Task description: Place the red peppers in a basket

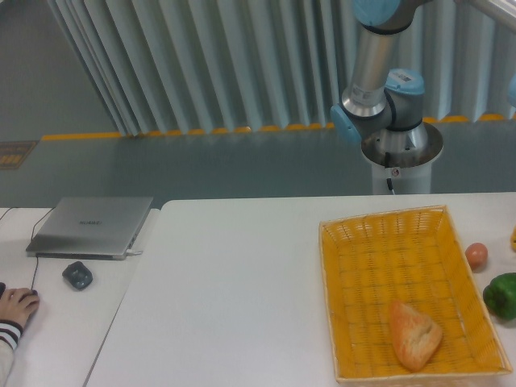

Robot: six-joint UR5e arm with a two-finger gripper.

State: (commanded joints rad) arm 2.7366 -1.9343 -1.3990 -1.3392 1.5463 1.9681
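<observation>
The yellow-orange wicker basket (355, 242) lies on the white table at the right. A bread roll (414, 334) lies in it, at the middle of the near edge. No red pepper shows in this view. The gripper is out of view; only the arm's base and lower joints (380, 105) show behind the table at the upper right.
A green bell pepper (502, 295) and a small pale reddish-orange round fruit (476, 255) lie on the table right of the basket. On a side table at the left are a closed laptop (91, 226), a dark mouse-like object (77, 275) and a person's hand (14, 306).
</observation>
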